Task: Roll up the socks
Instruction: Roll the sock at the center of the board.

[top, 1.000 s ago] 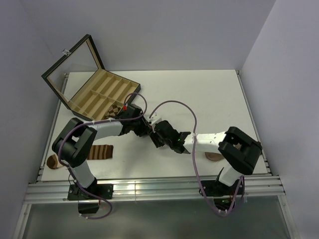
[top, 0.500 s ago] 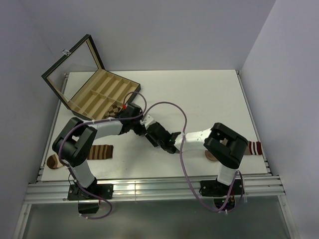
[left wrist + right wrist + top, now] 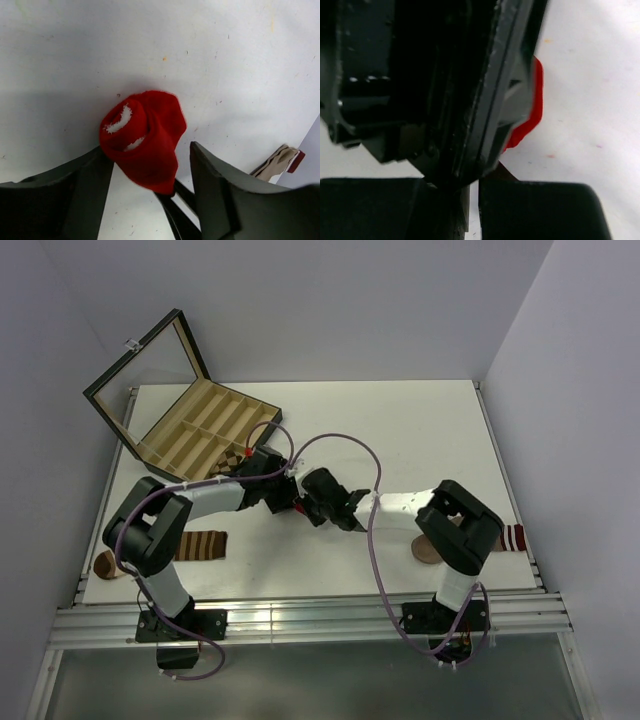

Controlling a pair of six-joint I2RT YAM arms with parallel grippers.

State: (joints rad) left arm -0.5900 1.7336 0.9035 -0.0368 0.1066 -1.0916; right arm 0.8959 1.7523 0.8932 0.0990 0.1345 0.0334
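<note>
Red sock [image 3: 150,145] | rolled into a bundle | white cuff [image 3: 121,118] showing inside

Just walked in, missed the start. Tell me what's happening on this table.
The two arms meet mid-table over a red sock, already curled into a loose roll with white showing inside. The left gripper stands open around the roll; the right gripper is shut at its lower end, though whether it pinches fabric is unclear. The argyle sock lies in the open box, mostly hidden under the left arm.
</note>
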